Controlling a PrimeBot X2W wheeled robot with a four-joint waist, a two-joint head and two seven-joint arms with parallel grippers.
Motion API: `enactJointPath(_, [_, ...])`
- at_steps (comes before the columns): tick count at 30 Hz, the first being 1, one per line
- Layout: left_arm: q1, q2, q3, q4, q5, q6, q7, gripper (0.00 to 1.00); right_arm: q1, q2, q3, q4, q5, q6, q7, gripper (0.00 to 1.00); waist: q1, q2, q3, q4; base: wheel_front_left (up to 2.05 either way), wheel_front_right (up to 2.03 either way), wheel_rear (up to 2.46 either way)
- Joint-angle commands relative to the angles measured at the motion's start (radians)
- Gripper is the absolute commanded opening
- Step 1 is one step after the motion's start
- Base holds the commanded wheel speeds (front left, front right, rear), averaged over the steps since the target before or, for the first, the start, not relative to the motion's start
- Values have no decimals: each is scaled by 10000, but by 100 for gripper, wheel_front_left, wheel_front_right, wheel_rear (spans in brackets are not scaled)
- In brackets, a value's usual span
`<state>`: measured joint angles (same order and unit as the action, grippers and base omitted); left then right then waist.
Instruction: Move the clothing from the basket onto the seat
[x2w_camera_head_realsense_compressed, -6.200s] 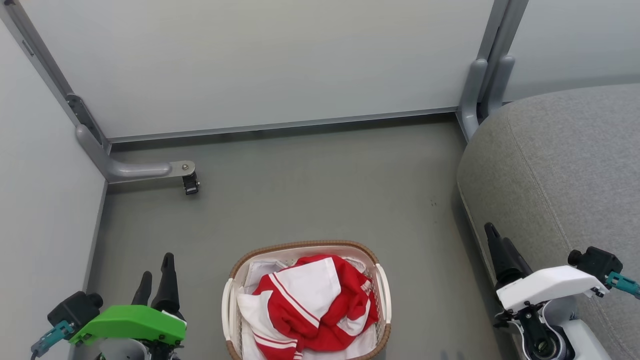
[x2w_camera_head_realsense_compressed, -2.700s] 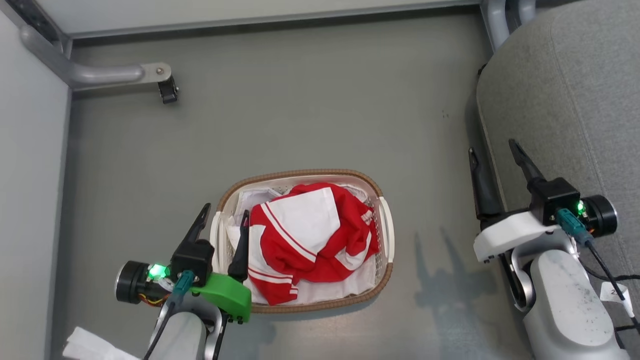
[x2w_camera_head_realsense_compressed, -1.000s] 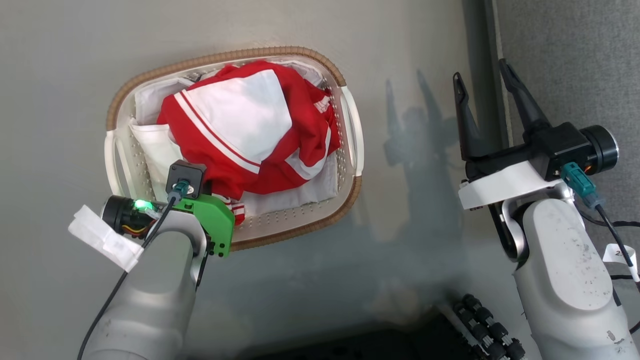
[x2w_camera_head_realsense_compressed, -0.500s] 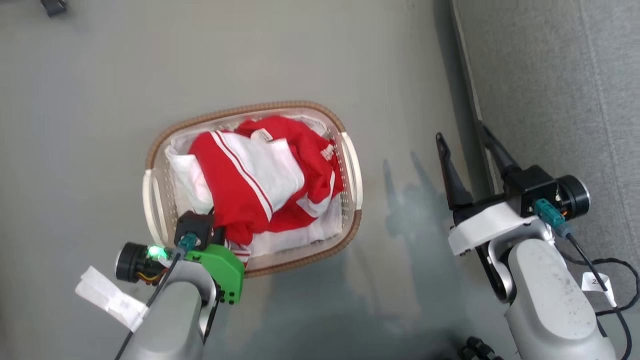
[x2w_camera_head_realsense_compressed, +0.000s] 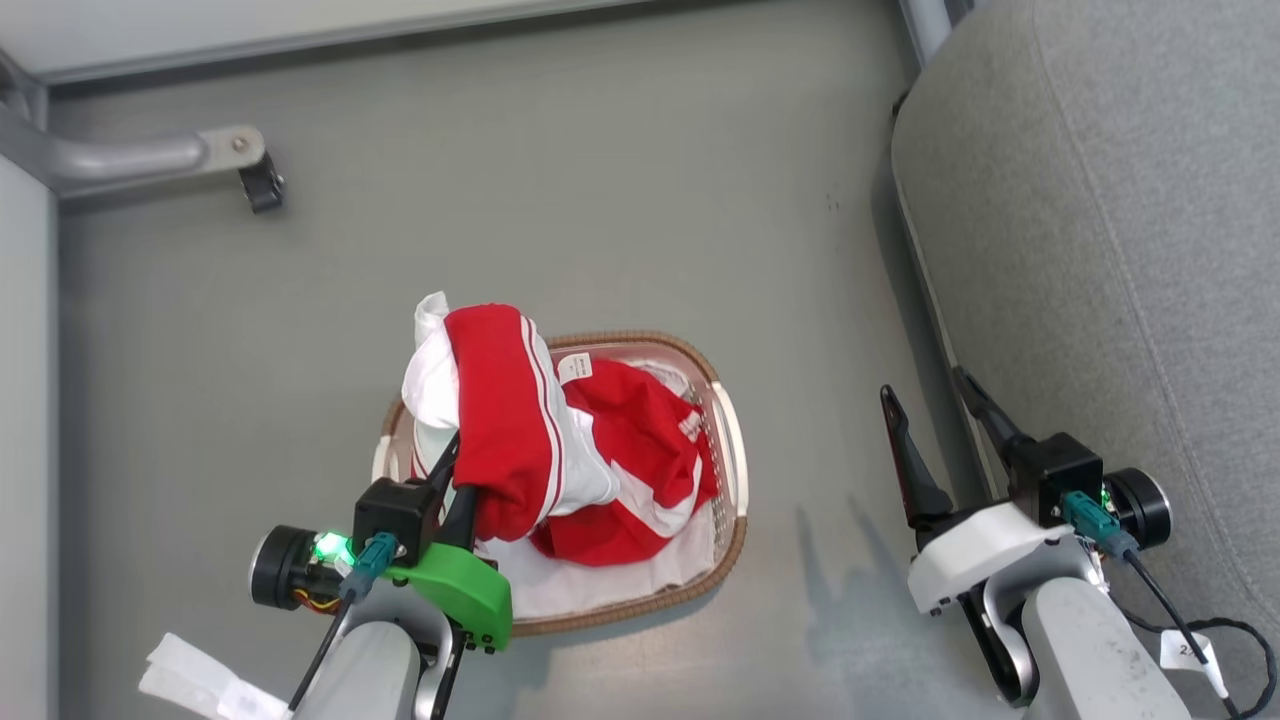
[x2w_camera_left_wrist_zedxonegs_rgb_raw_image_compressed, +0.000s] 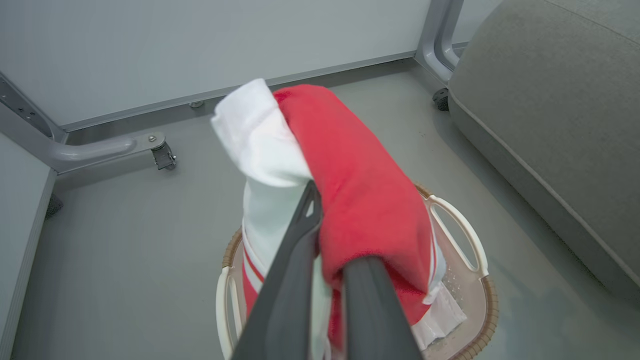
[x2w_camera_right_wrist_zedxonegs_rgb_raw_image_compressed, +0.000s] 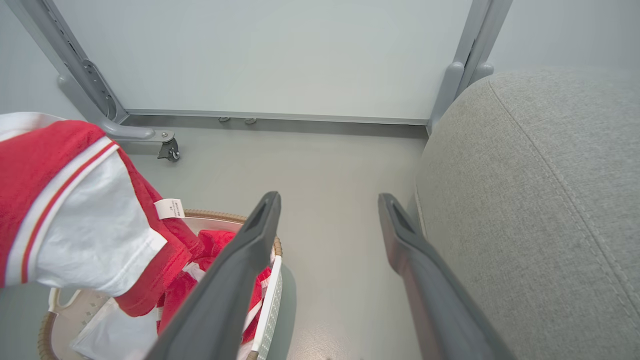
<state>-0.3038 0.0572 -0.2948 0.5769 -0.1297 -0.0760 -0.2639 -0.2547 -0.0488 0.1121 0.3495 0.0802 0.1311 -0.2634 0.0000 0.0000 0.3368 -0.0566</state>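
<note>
Left gripper pinches a fold of the red and white garment, held up over the oval laundry basket, its lower half trailing inside. Right gripper, fingers spread, hangs beside the grey seat at right. Best to lift higher so the tail clears the rim before swinging right

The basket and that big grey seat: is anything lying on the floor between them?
Nothing lies there. In the head view the floor between basket and seat is bare; the right gripper, open, hangs above that stretch near the seat.
</note>
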Motion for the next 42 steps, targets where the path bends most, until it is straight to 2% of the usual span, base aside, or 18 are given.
enactJointPath(1, [249, 10, 86, -277, 1, -45, -12, 0, 230, -43, -13, 24, 6, -8, -20, 100, 0, 0, -1009, 367, 0, 0, 0])
enactJointPath(15, [952, -51, 383, -3084, -170, -309, -10, 0, 1358, -43, 127, 355, -22, -8, -20, 100, 0, 0, -2734, 388, 0, 0, 0])
enactJointPath(26, [877, -53, 9, -4007, -392, -210, -10, 0, 1603, -41, 403, 298, -35, -8, -20, 100, 0, 0, -2965, 325, 0, 0, 0])
enactJointPath(30, [858, -52, -115, -3947, -447, -196, -10, 0, 1262, -38, 1261, 55, -102, -7, -20, 100, 0, 0, -2881, 325, 0, 0, 0])
enactJointPath(37, [740, -51, -434, -3739, -688, -114, -12, 0, -55, -53, 4404, -436, 324, -8, -20, 100, 0, 0, -2670, 383, 0, 0, 0])
enactJointPath(42, [570, -48, -761, -3619, -873, -50, -10, 0, -1152, -50, 5861, -395, 784, -8, -20, 100, 0, 0, -2559, 534, 0, 0, 0])
